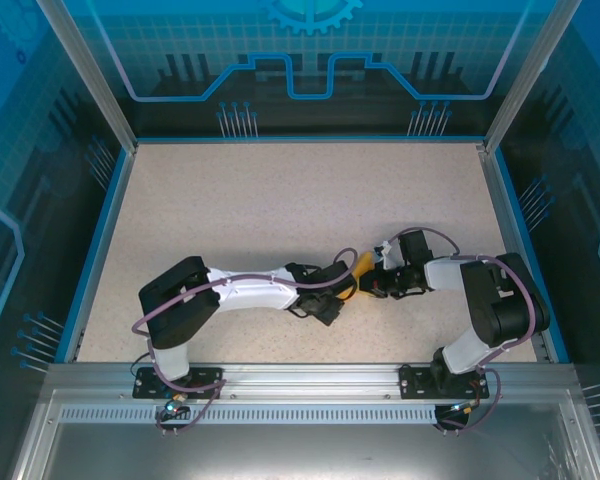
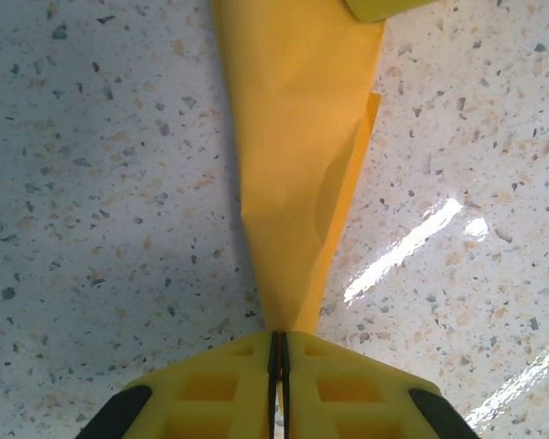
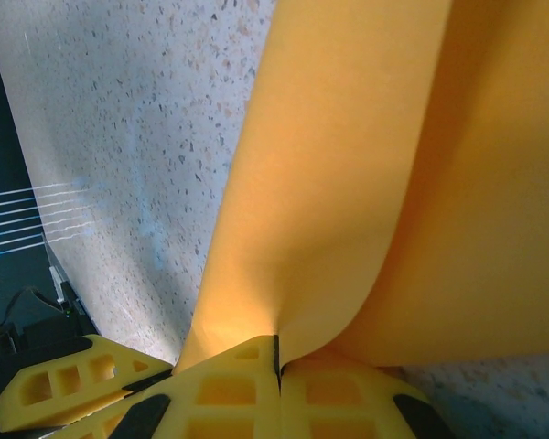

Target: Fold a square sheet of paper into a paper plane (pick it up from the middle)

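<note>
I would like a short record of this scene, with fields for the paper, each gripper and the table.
paper: orange-yellow, folded in layers, tapering to a narrow end
left gripper: shut on the paper's narrow end
right gripper: shut on the paper, which curves away from it
paper position: between the two wrists, toward the near middle of the table
table: speckled beige surface, blue border

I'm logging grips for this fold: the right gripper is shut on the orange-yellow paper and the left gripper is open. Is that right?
Not quite. The left gripper is shut too: the left wrist view shows its fingers closed on the narrow end of the folded orange-yellow paper. The right gripper is shut on the paper, as you said.
</note>
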Motion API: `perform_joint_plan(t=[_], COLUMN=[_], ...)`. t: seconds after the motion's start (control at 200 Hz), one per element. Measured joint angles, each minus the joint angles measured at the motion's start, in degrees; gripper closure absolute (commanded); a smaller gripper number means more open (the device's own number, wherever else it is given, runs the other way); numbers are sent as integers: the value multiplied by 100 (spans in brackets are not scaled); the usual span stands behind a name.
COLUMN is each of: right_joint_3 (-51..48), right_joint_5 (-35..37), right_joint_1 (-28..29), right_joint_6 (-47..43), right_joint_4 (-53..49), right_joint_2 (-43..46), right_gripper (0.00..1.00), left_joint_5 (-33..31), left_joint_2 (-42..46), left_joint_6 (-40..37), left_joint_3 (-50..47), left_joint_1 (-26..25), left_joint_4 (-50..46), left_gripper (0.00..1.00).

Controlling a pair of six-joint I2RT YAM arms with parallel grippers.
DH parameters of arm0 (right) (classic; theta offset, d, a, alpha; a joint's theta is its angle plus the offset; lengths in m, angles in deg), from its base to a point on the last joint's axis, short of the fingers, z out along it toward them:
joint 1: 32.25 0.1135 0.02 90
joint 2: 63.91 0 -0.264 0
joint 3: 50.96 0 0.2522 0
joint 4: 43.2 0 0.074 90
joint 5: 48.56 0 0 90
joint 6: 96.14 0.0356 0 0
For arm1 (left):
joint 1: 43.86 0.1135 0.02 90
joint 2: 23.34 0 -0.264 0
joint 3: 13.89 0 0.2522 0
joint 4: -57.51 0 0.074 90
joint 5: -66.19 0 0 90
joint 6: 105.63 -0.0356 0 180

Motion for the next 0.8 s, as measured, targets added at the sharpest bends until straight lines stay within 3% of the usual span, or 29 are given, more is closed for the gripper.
perform_joint_plan(t=[0.3,0.56,0.8], right_joint_3=[52,74,155], right_joint_5=[-35,-20,33], right_joint_1=[-22,-24,-26], right_joint_6=[-15,-59,-122], right_joint_4=[-105,-234,-470], right_joint_2=[0,0,0], right_gripper=[100,100,100], left_joint_5=[-44,-125,-256], left_joint_2=[-26,-74,-76], left_joint_6=[-151,-247,-297], left_joint_3=[-105,-105,-105], left_joint_1=[-133,-175,-223], left_joint_4=[24,33,17], left_gripper=[82,92,90])
